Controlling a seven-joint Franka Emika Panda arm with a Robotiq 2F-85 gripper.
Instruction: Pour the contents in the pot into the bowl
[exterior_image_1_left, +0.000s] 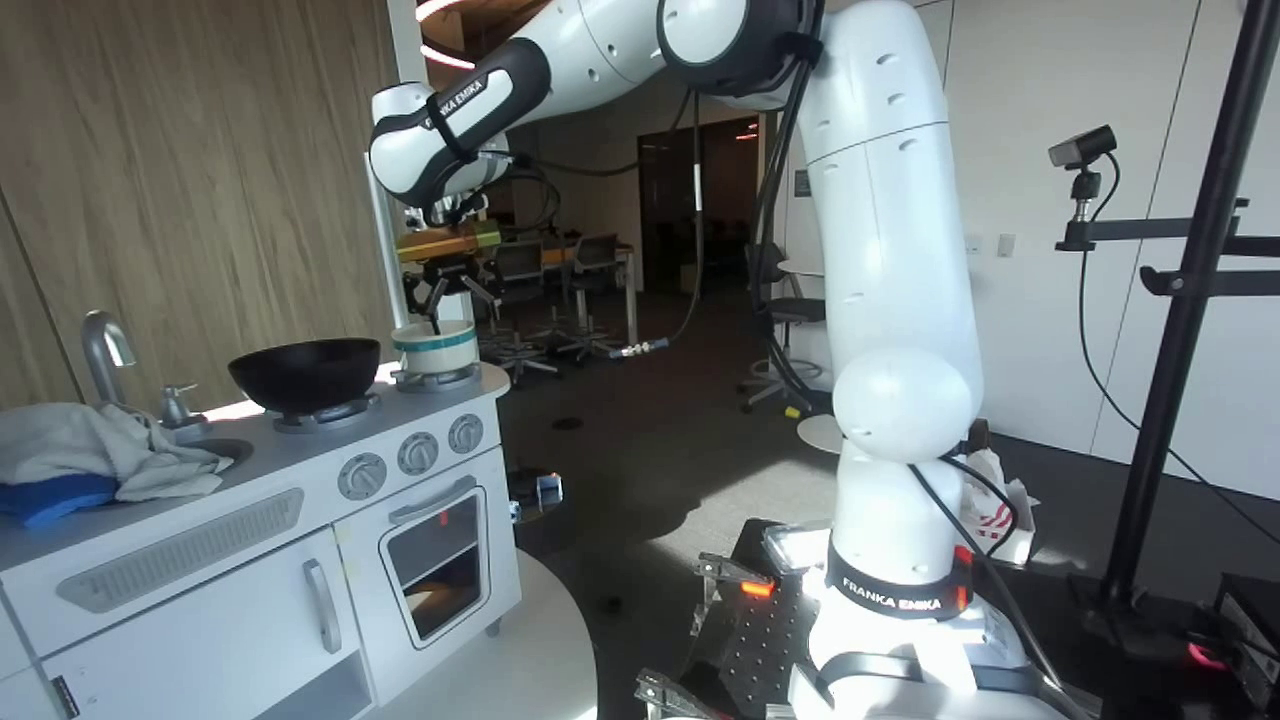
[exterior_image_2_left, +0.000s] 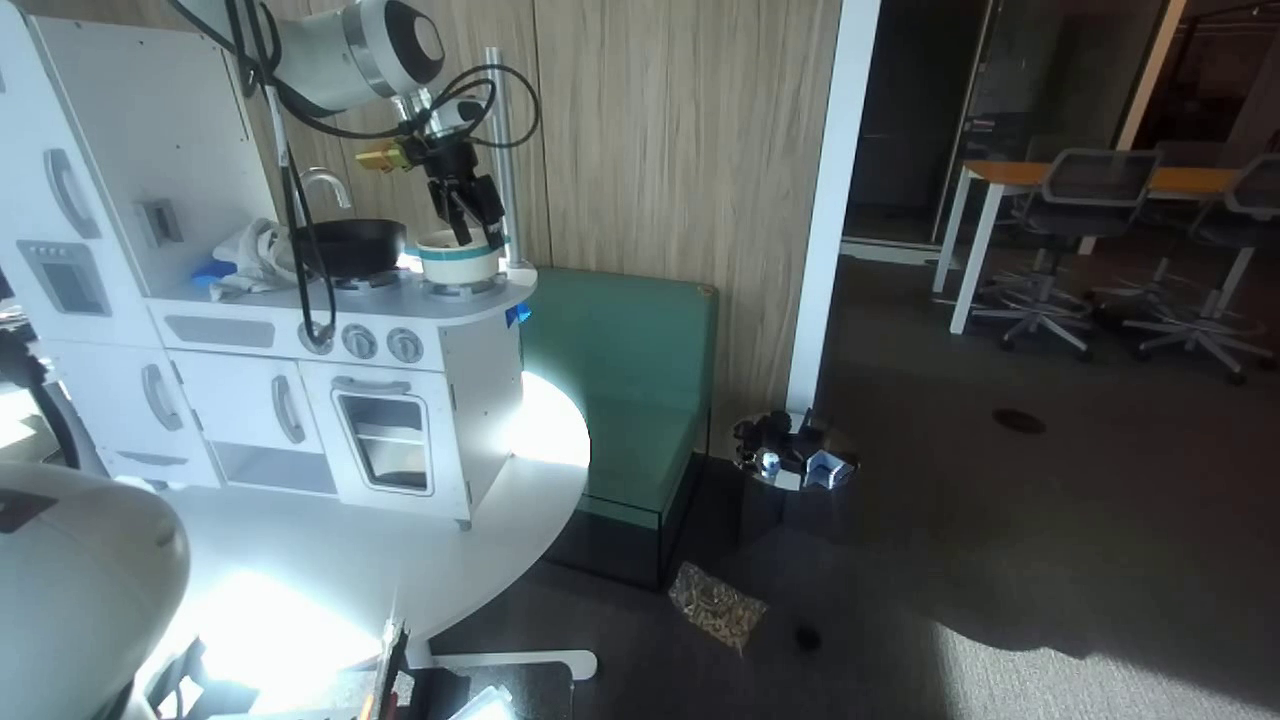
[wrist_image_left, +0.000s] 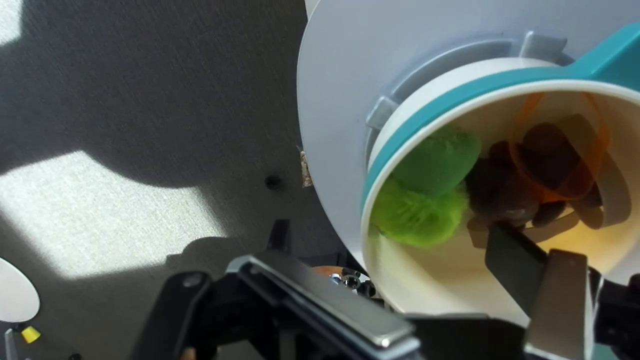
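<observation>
We see the gripper (exterior_image_2_left: 481, 238) well spread astride one side of the pot (exterior_image_1_left: 438, 357), holding nothing; the bowl (exterior_image_1_left: 306, 378) stands alongside the pot

Below the pincer (exterior_image_2_left: 480, 240), the rim of the pot (exterior_image_1_left: 437, 353) crosses the gap between spread fingers (wrist_image_left: 557, 300); the black bowl (exterior_image_1_left: 305, 377) stands to one side; opposite, past the bench (wrist_image_left: 337, 100), lies free air.

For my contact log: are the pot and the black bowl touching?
Apart: in both exterior views, a clear gap shows between the pot and the black bowl.
</observation>
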